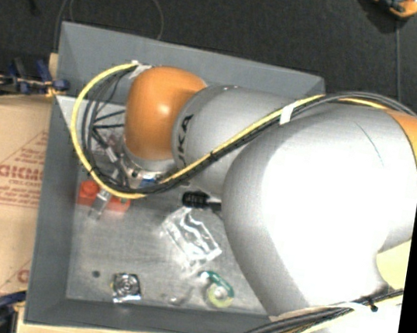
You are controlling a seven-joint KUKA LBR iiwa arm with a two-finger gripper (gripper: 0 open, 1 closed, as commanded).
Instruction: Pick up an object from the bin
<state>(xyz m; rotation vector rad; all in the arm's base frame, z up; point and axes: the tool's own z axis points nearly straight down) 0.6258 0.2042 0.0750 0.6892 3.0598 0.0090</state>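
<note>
My gripper (pixel 99 206) is low at the left side of the bin, under the arm's orange cover and cable loop. It stands right on a small red-orange thing (pixel 87 194) that lies by the left wall, and it hides part of that thing. To its right lies a clear plastic packet (pixel 193 235) with white markings, flat on the floor. A small black piece (pixel 195 198) shows just above the packet, at the edge of the arm.
A shiny metal piece (pixel 126 288) lies near the front wall. A small round green and white thing (pixel 218 291) lies at the front right. The arm's big grey body covers the bin's right half and back.
</note>
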